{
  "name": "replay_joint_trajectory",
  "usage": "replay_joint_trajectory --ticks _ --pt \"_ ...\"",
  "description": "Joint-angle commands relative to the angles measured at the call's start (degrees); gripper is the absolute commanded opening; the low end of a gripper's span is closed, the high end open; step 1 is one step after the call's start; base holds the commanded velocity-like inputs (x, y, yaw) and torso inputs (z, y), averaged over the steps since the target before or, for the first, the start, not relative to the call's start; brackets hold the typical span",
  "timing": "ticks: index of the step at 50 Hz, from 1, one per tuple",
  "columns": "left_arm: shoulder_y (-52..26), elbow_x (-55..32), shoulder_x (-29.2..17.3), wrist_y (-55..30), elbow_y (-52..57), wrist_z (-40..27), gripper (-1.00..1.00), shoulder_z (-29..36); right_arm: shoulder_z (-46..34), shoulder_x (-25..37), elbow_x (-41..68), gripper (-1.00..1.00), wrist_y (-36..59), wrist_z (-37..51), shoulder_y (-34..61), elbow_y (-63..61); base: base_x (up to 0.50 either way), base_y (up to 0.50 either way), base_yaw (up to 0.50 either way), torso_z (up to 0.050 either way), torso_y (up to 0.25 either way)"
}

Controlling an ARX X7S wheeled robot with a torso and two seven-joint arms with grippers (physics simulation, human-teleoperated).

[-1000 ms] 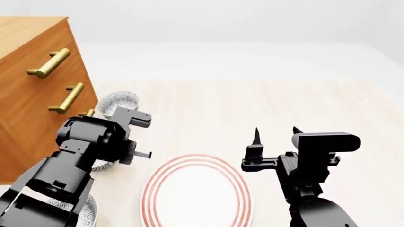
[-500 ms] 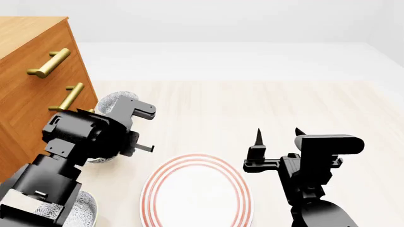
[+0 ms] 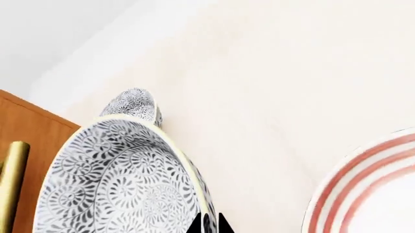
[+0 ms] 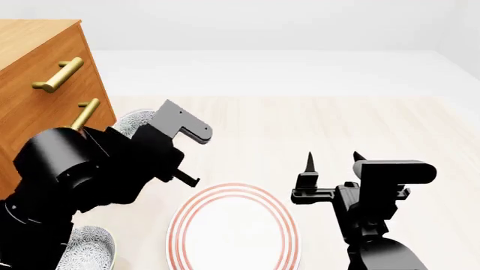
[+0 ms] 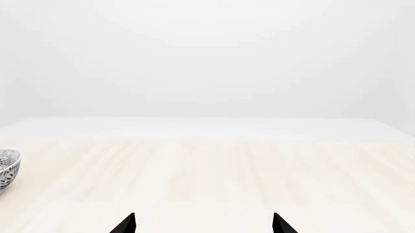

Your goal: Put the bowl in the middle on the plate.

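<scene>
In the left wrist view the bowl (image 3: pixel 116 179), white with a dense grey-blue lacy pattern, fills the near field. Its rim sits pinched between the two black fingertips of my left gripper (image 3: pixel 209 227), which is shut on it. In the head view my raised left arm hides this bowl. The plate (image 4: pixel 232 228), white with red rings, lies on the pale table between my arms; its rim (image 3: pixel 363 189) also shows to one side of the held bowl. My right gripper (image 4: pixel 330 160) stands open with nothing in it, beside the plate's far right edge; its fingertips (image 5: pixel 123 224) are wide apart.
A look-alike bowl (image 4: pixel 139 121) sits farther back by the wooden drawer cabinet (image 4: pixel 37 84), and another (image 4: pixel 90 250) lies near the front left. The cabinet's brass handles (image 4: pixel 58 76) stick out toward my left arm. One bowl's edge (image 5: pixel 8 170) shows in the right wrist view.
My left arm has risen and swung toward the plate, and the bowl seen under it earlier is now hidden behind it. The right arm has barely moved.
</scene>
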Motion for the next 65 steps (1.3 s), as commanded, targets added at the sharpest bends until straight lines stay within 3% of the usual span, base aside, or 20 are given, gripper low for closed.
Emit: replay_joint_trajectory --ticks 1,5,17,43,65 --pt "-0.3 -17.3 -4.7 -3.7 23.0 -13.2 -1.00 6.9 0.2 0.2 0.4 1.00 0.1 0.4 0.2 0.0 0.00 0.00 0.00 0.000 0.000" --pt "-1.6 -26.9 -5.0 -3.8 28.3 -20.5 -1.00 11.1 0.6 0.4 0.7 1.00 0.3 0.6 0.3 -0.3 0.00 0.00 0.00 0.000 0.000" --pt "-2.6 -37.6 -2.9 -2.1 35.9 -31.2 -1.00 21.5 0.6 0.7 1.1 1.00 0.7 1.1 0.5 -0.9 0.00 0.00 0.00 0.000 0.000" --pt "-2.4 -21.4 -1.4 3.8 41.4 -17.7 -1.00 29.9 0.2 1.0 1.7 1.00 0.1 1.6 0.2 -0.6 0.00 0.00 0.00 0.000 0.000" --pt "-2.7 -8.1 0.0 10.4 32.2 -6.7 -1.00 38.2 0.2 1.3 2.3 1.00 -0.9 1.9 -0.4 -0.2 0.00 0.00 0.00 0.000 0.000"
